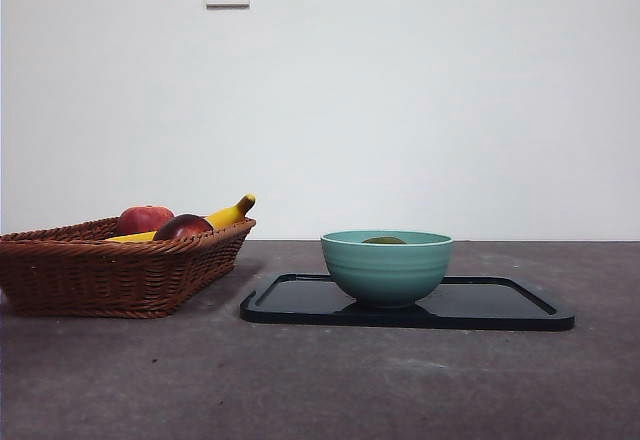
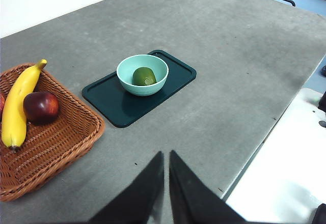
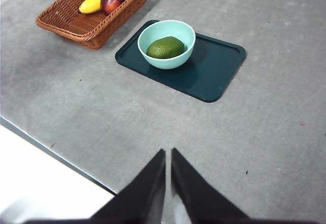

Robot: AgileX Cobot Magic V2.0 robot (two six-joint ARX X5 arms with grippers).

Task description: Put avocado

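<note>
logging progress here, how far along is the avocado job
It looks done: the avocado lies inside the teal bowl, which stands on the dark tray. Nothing is in hand: the left end effector and right end effector are both shut, holding nothing, well away from the bowl. The wicker basket holds a banana and red fruit. Nothing seems left.

Woven brown wicker for the basket (image 1: 110, 270), rough and ribbed. Smooth glazed-looking teal bowl (image 1: 387, 268) with faint ridges round its wall. Glossy dark tray (image 1: 500, 310), seemingly plastic, faintly reflective. Dull, matt green skin on the avocado (image 3: 165, 47). Matt grey tabletop (image 1: 320, 390), mottled and scuffed. Shiny skins on banana (image 2: 18, 107) and dark red fruit (image 2: 41, 107).
</note>
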